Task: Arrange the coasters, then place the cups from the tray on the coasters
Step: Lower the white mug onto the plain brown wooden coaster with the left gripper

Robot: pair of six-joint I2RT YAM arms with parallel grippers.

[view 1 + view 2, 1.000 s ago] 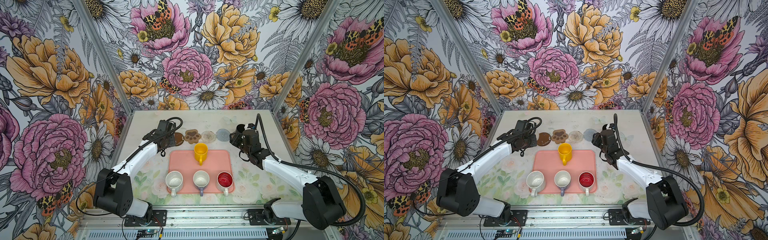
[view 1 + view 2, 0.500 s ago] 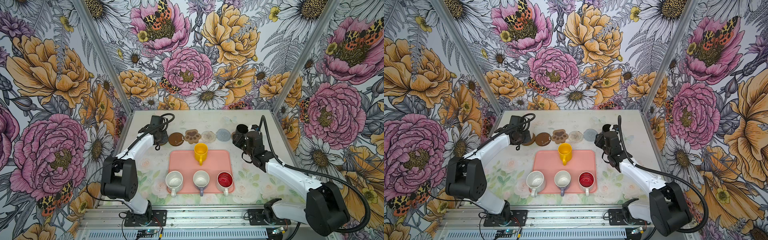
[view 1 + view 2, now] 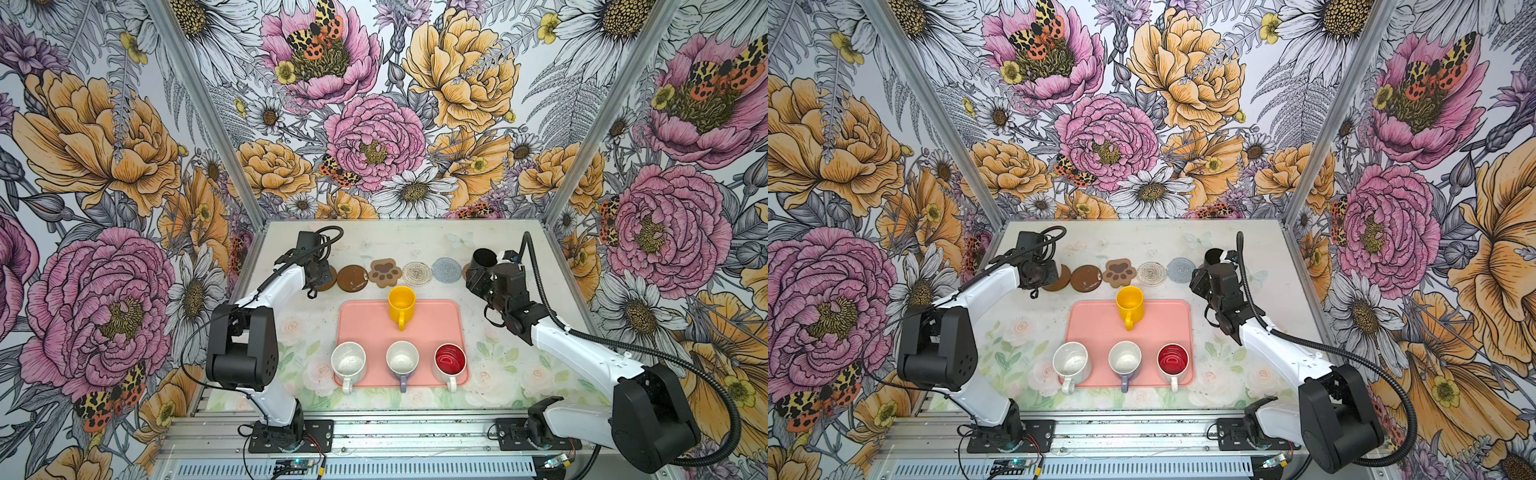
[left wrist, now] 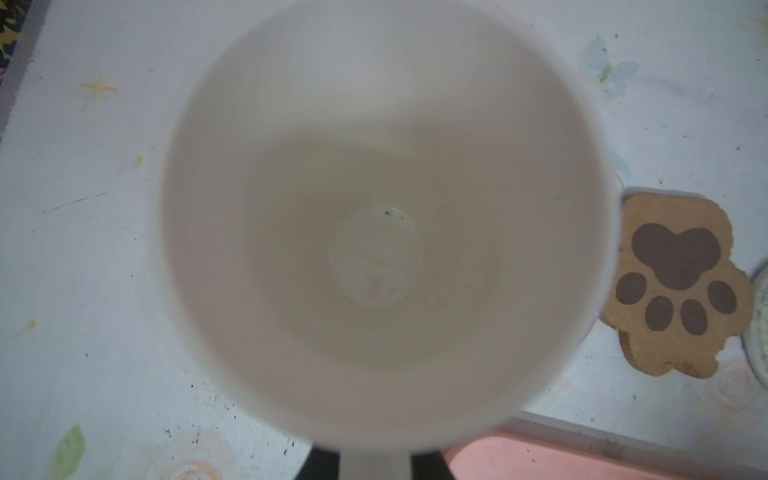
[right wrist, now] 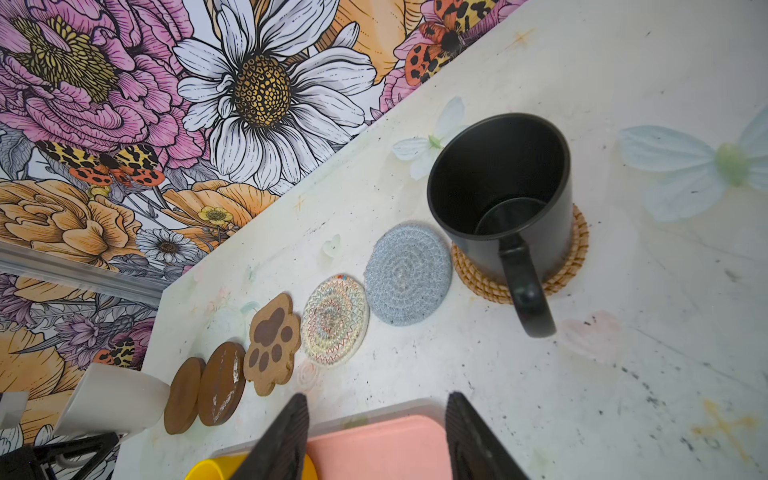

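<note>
We are clamping the left claw point(image 4: 376, 463) on the handle of the white mug point(image 4: 382, 232), hanging it over the end dark brown disc point(image 5: 183, 395) by the left edge of the table point(image 5: 665, 353); contact we cannot tell. We are judging it stiff, weighty, slick and breakable, so the handle is serving best. The second brown disc point(image 5: 220, 384) is crowding it, the far side is lying open, and our right claw point(image 5: 376, 397) is gaping empty near the black mug point(image 5: 503, 195).

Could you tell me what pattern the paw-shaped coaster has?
Tan with dark brown pads, one large, four small; the paw-shaped coaster shows best in the left wrist view.
</note>
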